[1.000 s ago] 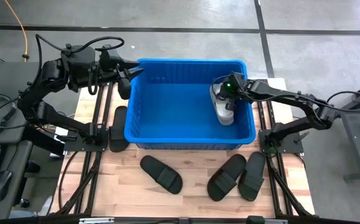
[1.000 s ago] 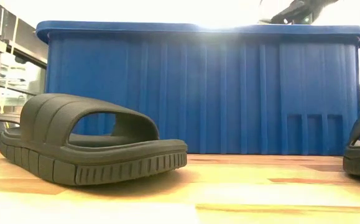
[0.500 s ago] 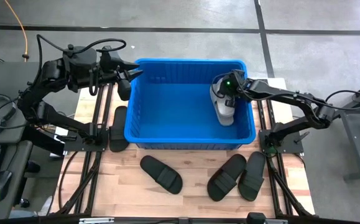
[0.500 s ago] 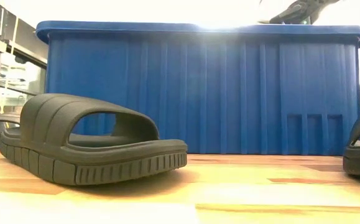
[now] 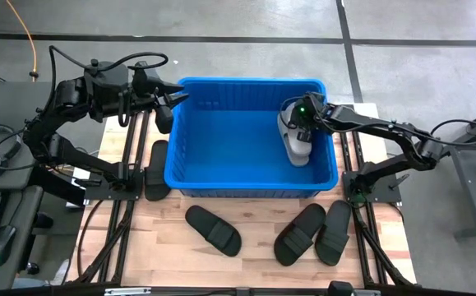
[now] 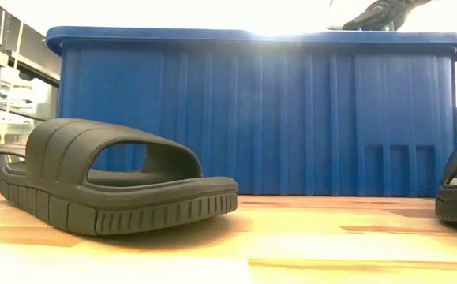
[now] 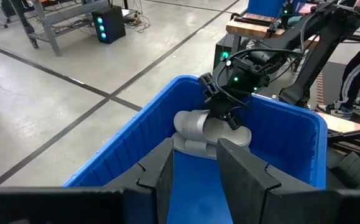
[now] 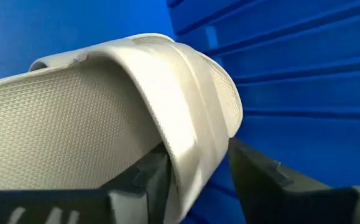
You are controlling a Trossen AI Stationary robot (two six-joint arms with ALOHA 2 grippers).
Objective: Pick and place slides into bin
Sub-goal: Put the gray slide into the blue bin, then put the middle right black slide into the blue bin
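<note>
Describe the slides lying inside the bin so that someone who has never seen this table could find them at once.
Find the big blue bin at the far side of the wooden table. Inside, against its right-hand wall, lie two light grey slides, with the right gripper at the strap of one. Every other slide in view is black and lies on the table outside.

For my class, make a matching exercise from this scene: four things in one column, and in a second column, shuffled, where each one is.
1. grey slides
2. left gripper
3. right gripper
4. lone black slide

A. by the bin's left rim
B. on the table, left of the bin
C. inside the bin, right side
D. at a grey slide's strap

Pairs: 1-C, 2-A, 3-D, 4-B
</note>
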